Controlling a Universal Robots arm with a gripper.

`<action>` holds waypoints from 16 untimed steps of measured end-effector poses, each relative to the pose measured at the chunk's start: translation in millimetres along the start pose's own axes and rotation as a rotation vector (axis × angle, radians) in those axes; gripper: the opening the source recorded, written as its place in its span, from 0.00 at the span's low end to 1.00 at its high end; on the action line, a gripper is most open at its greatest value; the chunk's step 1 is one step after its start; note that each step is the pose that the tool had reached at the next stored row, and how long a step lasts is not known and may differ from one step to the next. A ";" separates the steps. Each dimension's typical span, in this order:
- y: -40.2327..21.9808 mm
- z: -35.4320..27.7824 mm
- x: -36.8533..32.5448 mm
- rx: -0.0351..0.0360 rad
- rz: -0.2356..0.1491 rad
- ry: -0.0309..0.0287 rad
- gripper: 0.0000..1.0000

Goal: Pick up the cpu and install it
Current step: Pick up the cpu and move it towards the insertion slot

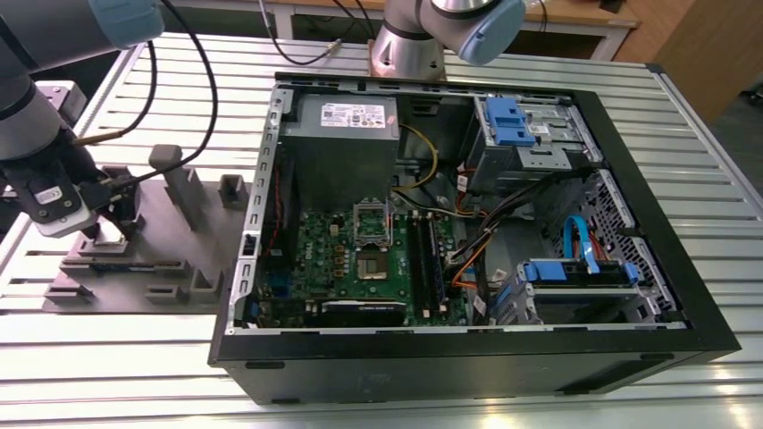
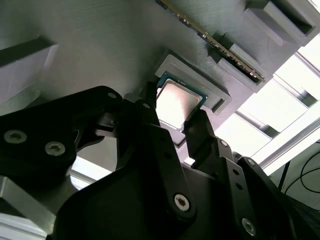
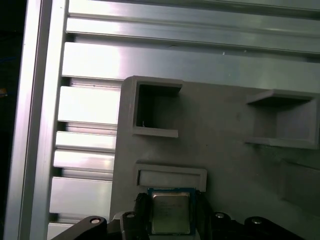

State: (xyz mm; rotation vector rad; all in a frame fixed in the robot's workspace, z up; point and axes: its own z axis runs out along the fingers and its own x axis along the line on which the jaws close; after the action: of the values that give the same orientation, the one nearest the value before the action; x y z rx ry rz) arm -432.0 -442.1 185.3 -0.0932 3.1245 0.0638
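Black gripper (image 2: 174, 112) jaws clamp the cpu (image 2: 179, 100) between them at its grey holder (image 2: 220, 97); pickup begun, socket (image 1: 371, 223) apparently still unfilled.

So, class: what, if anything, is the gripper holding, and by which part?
The gripper holds the cpu, pinched by two opposite side edges with its metal top left bare, at the grey fixture.

arm (image 1: 27, 116): grey tubular segments, rounded joints with pale blue caps (image 1: 125, 20)
gripper (image 2: 175, 112): matte black, angular linkage plates
screws (image 2: 181, 201): silver, round-headed, set into the gripper's plates
cables (image 1: 210, 89): thin, black, looping above the gripper
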 end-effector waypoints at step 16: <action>0.6 -15.6 -0.5 0.0000 0.000 -0.0001 0.47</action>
State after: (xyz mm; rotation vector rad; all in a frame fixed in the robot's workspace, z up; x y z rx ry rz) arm -431.7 -442.1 200.9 -0.0932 3.1245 0.0638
